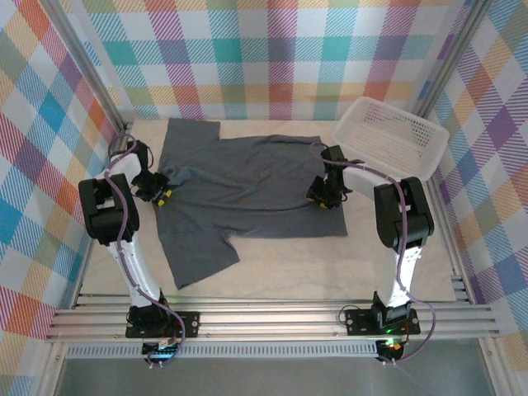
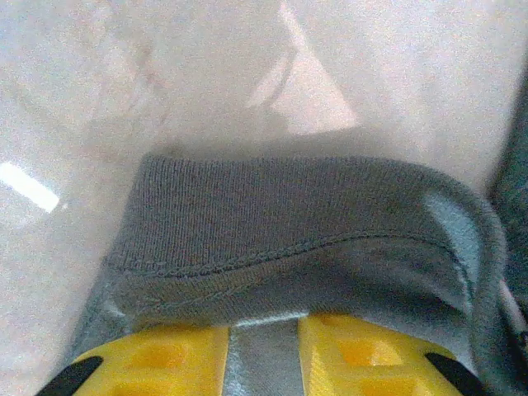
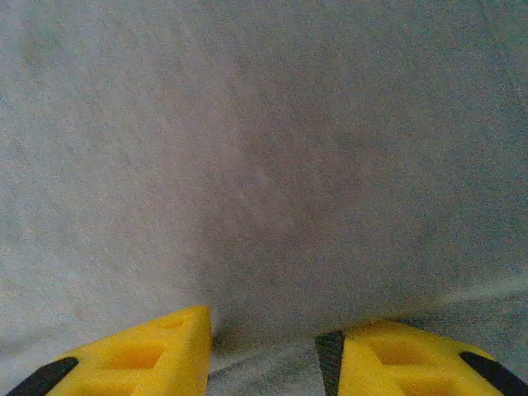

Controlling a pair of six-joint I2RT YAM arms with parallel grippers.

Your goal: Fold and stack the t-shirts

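Pale tabletop (image 1: 330, 264), plaid walls. Charcoal t-shirt (image 1: 247, 186) lies spread flat at centre. Left gripper (image 2: 262, 356) is at its ribbed collar edge, jaws partly open. Right gripper (image 3: 262, 355) presses on cloth near the hem, jaws slightly apart; hold cannot be told. White basket (image 1: 392, 136) sits far right.

The t-shirt (image 1: 247, 186) lies spread on the table (image 1: 330, 264), basket (image 1: 392, 136) at its far-right corner.

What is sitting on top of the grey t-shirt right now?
Both tools: the left tool at the t-shirt collar, which lies in front of its fingers, and the right tool near the hem. The table beneath the fabric is covered.
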